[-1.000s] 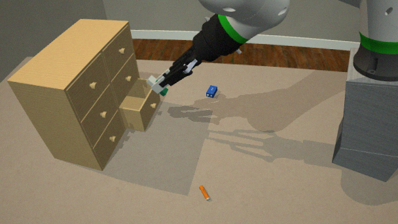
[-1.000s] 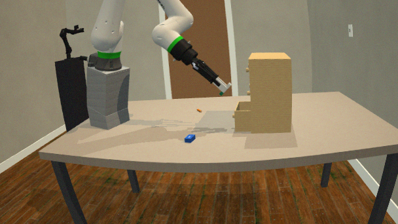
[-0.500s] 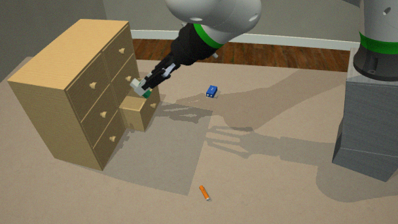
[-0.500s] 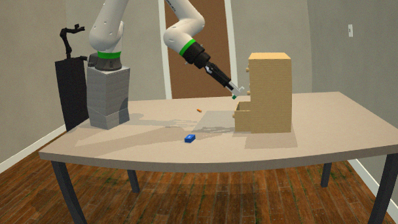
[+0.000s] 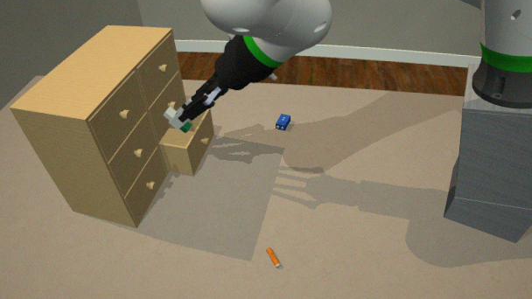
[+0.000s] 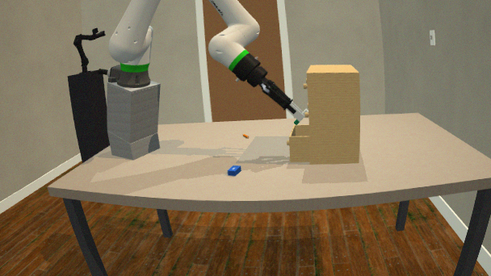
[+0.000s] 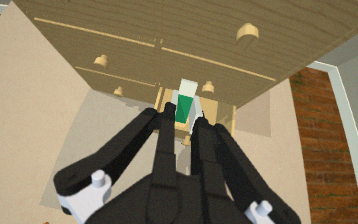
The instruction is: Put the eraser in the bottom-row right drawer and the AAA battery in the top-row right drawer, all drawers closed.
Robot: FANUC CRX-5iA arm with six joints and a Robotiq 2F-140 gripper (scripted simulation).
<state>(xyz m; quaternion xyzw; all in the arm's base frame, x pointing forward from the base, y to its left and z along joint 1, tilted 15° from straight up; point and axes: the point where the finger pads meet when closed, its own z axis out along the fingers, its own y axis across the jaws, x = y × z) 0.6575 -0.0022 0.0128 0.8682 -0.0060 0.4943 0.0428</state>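
My gripper point(image 5: 178, 121) point(image 6: 299, 115) point(image 7: 183, 100) is shut on the green and white eraser point(image 5: 185, 127) point(image 6: 296, 122) point(image 7: 183, 107). It is tilted down toward the chest point(image 5: 52, 72) point(image 6: 333, 119) point(image 7: 200, 22), above the open drawer point(image 5: 177, 159) point(image 6: 300, 151) point(image 7: 224, 110), close to the chest's front. That drawer is the right one of the bottom row; the fingers and eraser hide part of its inside. The top row's right drawer point(image 5: 153, 79) is pushed in, as are the others. The orange AAA battery point(image 5: 273, 257) point(image 6: 245, 135) lies on the table.
A blue block-shaped battery point(image 5: 283, 122) point(image 6: 234, 170) lies on the table between the chest and the arm's grey pedestal point(image 5: 494, 150) point(image 6: 133, 119). The middle-row right knob point(image 5: 171, 104) point(image 7: 208, 87) is close to the gripper's tips.
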